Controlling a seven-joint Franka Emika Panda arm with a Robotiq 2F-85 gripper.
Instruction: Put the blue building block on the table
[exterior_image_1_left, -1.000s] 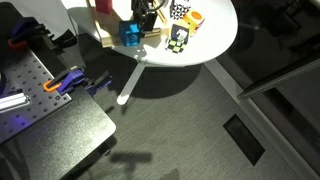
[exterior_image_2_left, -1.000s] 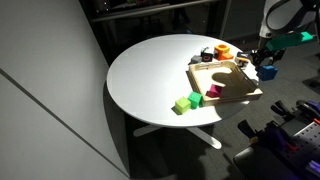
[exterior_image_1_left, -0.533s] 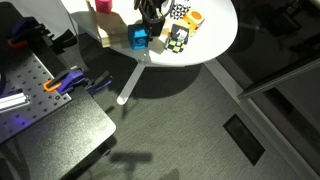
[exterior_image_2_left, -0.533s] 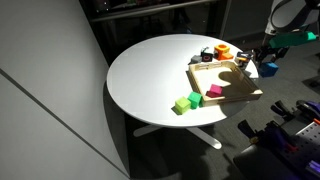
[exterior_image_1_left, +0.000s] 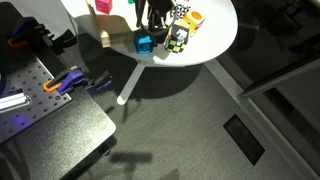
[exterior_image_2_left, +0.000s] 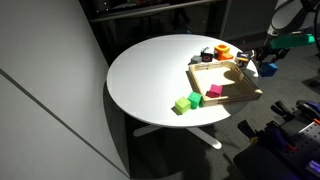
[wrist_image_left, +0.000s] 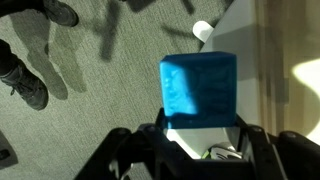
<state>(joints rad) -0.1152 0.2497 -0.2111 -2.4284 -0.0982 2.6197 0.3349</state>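
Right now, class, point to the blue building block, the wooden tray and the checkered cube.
blue building block (wrist_image_left: 198, 88): wrist view, middle of its facing side.
wooden tray (exterior_image_2_left: 235, 84): an exterior view, bare floor inside.
checkered cube (exterior_image_1_left: 178, 38): an exterior view, near side.

I take this for a robotics lab or workshop. Well off to one side of my gripper (wrist_image_left: 200, 128) stands a grey perforated metal bench (exterior_image_1_left: 30, 80) carrying clamps (exterior_image_1_left: 62, 84). Beneath me lies grey office carpet (exterior_image_1_left: 190, 120) with a floor hatch (exterior_image_1_left: 243, 137), and someone's dark shoes (wrist_image_left: 25, 80) are close by.
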